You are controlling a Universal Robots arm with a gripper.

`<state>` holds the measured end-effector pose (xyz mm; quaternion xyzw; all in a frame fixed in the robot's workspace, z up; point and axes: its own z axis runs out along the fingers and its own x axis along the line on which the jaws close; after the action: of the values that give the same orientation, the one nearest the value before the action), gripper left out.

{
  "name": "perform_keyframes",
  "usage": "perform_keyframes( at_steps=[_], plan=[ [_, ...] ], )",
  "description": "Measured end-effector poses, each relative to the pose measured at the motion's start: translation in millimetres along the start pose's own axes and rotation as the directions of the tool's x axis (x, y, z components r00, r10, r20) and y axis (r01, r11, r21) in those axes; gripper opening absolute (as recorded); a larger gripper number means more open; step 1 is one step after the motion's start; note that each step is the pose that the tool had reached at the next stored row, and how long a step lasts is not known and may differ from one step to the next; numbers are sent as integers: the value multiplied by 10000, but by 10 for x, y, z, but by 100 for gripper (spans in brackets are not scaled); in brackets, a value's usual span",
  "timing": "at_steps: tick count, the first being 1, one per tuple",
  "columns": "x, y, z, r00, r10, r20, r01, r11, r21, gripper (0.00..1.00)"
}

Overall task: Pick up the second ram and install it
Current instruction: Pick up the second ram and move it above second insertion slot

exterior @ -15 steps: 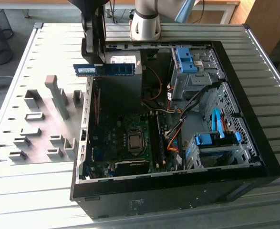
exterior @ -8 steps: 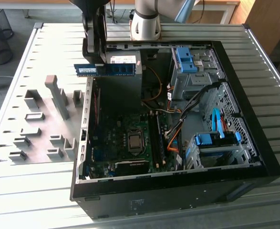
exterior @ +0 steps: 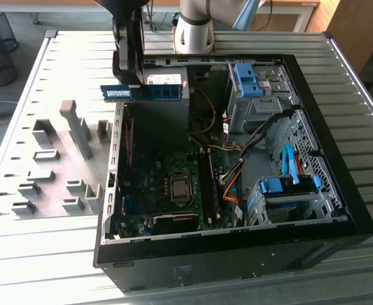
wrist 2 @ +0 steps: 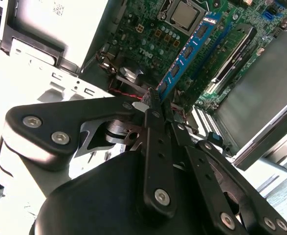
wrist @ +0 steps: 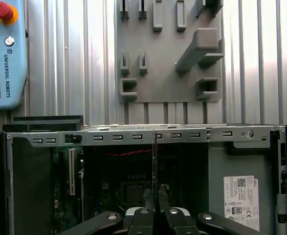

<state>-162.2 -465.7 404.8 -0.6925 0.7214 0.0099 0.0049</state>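
Note:
The second ram (exterior: 143, 93) is a long blue stick with dark chips, held level above the far end of the open computer case (exterior: 339, 190), near the wall on the exterior view's left. My gripper (exterior: 130, 88) is shut on it near the middle. In the second wrist view the ram (wrist 2: 187, 54) juts out from the gripper (wrist 2: 154, 99) over the motherboard. In the first wrist view the ram (wrist: 154, 161) shows edge-on as a thin line above the gripper (wrist: 155, 197). The memory slots (exterior: 209, 181) lie beside the processor socket (exterior: 179, 188).
A grey fixture plate (exterior: 53, 165) with empty holders lies on the table at the exterior view's left. In the case sit a power supply (exterior: 166, 105), orange cables (exterior: 227, 184) and blue drive-bay clips (exterior: 247, 79). A teach pendant (wrist: 6, 54) lies on the table.

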Motion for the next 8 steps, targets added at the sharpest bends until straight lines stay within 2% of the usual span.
perform_keyframes(
  at_steps=[8],
  plan=[
    [-2,-43,0,10000,0,-1,0,10000,0,14]
  ],
)
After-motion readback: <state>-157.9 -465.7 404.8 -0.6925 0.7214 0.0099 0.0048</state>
